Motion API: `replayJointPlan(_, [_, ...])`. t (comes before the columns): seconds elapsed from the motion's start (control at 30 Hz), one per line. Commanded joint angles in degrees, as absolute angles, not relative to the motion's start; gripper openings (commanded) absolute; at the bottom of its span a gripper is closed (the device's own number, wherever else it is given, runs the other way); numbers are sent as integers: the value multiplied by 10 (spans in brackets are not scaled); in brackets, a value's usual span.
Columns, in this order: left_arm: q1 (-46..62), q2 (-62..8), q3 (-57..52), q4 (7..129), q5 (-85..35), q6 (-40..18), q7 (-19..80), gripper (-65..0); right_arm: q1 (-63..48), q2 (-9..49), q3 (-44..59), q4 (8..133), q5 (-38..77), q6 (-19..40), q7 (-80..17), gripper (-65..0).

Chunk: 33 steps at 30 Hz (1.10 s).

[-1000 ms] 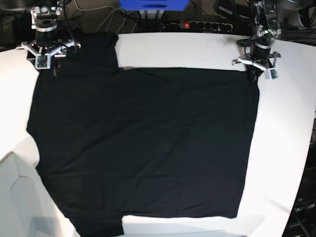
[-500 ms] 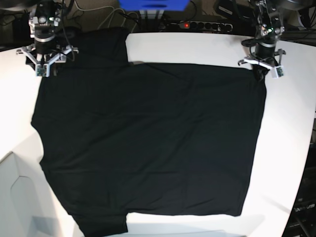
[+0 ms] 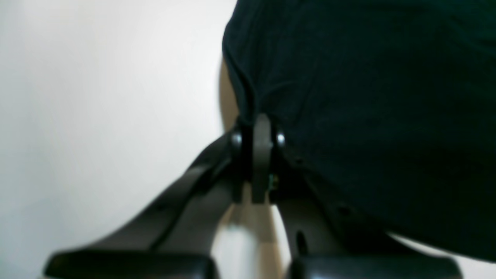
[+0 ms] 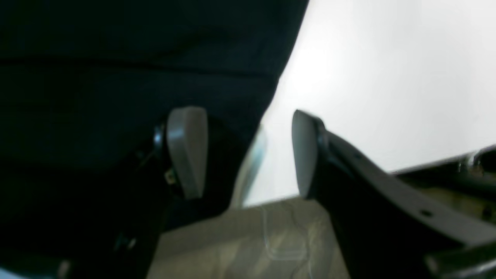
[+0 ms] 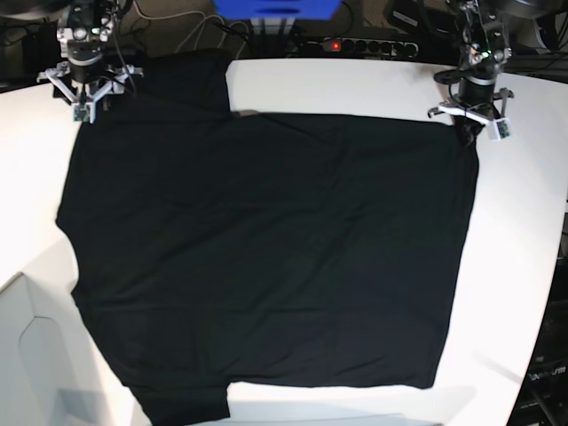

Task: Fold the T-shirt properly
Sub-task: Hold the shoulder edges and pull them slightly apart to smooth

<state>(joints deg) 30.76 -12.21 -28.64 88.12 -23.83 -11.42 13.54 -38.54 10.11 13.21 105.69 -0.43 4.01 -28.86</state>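
The black T-shirt [image 5: 266,257] lies spread flat on the white table [image 5: 355,89], with no print showing. My left gripper [image 5: 469,129] is at the shirt's far right corner. In the left wrist view that gripper [image 3: 257,130] is shut on the T-shirt's [image 3: 368,97] edge, and the cloth bunches up between the pads. My right gripper [image 5: 86,105] hovers at the shirt's far left corner. In the right wrist view this gripper [image 4: 244,151] stands open, its pads [image 4: 186,151] apart, with the T-shirt [image 4: 135,58] lying loose below and beside the left pad.
A power strip [image 5: 359,44] with a red light, a blue box [image 5: 275,7] and cables sit behind the table's far edge. A white box [image 5: 27,355] stands at the near left. The table's right edge [image 5: 557,266] curves close to the shirt.
My right gripper has opened wider and come lower at the shirt's far left corner. The shirt was pulled farther back. The left gripper keeps its hold.
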Motion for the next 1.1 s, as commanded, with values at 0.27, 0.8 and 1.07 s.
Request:
replayJointPlan(0.27, [311, -129, -291, 889, -240, -114, 125, -625, -385, 102, 131, 1042, -3, 82, -294, -303])
replayJointPlan(0.8, [325, -129, -292, 891, -240, -114, 125, -625, -371, 105, 134, 1025, -3, 83, -293, -650])
replayJointPlan(1.07, [342, -128, -292, 943, -240, -114, 125, -625, -371, 105, 151, 1108, -3, 83, -294, -650])
